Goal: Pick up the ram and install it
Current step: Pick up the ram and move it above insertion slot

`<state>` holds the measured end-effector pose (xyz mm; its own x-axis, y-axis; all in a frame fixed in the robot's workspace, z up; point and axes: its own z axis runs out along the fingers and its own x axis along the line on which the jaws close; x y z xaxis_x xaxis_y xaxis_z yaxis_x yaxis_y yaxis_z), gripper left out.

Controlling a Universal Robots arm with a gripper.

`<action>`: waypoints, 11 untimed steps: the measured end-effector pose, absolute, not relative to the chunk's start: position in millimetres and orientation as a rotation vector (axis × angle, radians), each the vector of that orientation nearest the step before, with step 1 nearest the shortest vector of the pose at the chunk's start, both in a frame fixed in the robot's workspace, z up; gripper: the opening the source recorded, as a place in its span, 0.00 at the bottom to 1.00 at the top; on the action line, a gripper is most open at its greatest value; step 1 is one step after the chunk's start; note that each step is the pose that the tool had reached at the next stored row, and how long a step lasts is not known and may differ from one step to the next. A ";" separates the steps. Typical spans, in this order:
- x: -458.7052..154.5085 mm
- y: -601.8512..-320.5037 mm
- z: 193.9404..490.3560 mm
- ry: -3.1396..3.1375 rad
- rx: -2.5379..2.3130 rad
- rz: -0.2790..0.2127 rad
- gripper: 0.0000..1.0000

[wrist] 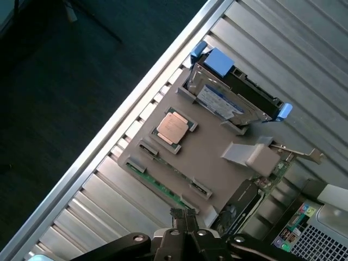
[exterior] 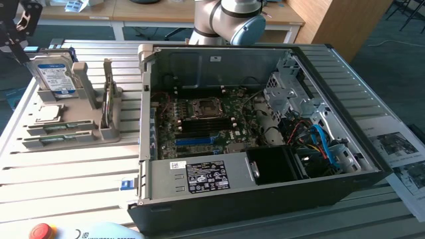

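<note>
The ram (exterior: 58,127) is a thin green stick standing on edge in a slot at the front of the grey parts holder (exterior: 86,107), at the exterior view's left. In the wrist view the ram (wrist: 163,185) runs as a green strip along the holder's near edge. My gripper (exterior: 19,32) hangs high above the holder. Its black fingertips (wrist: 184,216) are pressed together with nothing between them, well above the ram.
The holder also carries a silver hard drive (exterior: 52,74) with blue-white label, a square CPU chip (exterior: 49,112) and an expansion card (exterior: 108,94). An open computer case (exterior: 219,52) with its motherboard (exterior: 206,122) stands mid-table. A red stop button (exterior: 41,231) is at the front.
</note>
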<state>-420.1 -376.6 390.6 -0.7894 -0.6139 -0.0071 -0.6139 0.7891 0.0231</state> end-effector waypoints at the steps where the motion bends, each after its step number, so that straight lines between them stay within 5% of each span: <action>1: -420.1 -376.6 390.6 -2.966 1.032 -0.038 0.10; 11: -420.0 -376.6 390.6 -2.922 1.147 -0.038 0.10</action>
<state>-420.0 -376.6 390.6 -0.7331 -0.6801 -0.0071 -0.6801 0.7328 0.0231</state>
